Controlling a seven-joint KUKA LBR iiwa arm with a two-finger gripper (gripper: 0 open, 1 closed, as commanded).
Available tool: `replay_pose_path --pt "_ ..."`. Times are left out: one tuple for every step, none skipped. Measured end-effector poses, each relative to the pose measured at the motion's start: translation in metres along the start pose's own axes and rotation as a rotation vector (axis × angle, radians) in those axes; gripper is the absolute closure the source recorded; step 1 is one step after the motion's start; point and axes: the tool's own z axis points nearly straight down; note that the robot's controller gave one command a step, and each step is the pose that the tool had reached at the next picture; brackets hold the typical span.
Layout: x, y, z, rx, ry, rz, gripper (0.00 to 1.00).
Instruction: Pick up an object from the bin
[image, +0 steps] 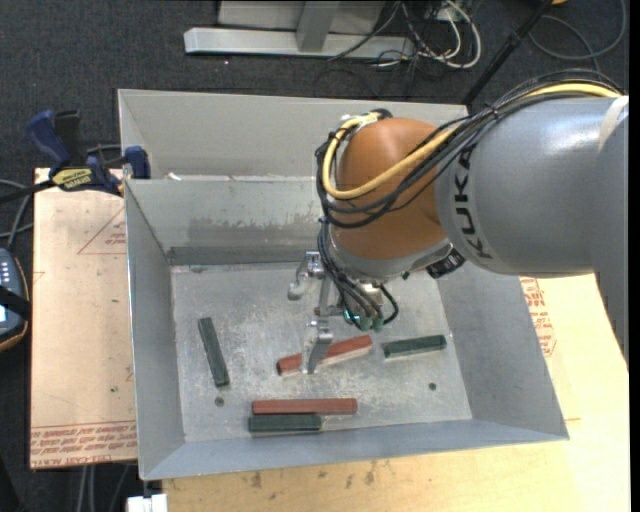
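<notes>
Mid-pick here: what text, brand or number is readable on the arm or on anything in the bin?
"KUKA": dark letters running down the grey arm, beside its orange cover.
The red sticks and dark green sticks on the bin floor: no lettering visible on any of them.

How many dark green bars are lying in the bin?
3: left green bar lying slanted, right green bar beside the gripper, front green bar beside a red bar. The arm may hide more.
</notes>
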Motion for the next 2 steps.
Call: replay_pose_path --pt "-0.002 -0.001 -0.004 -0.001 -0.007 0.003 0.0" --pt "0.008 -0.035 0.059 -0.001 -0.012 -0.008 0.0"
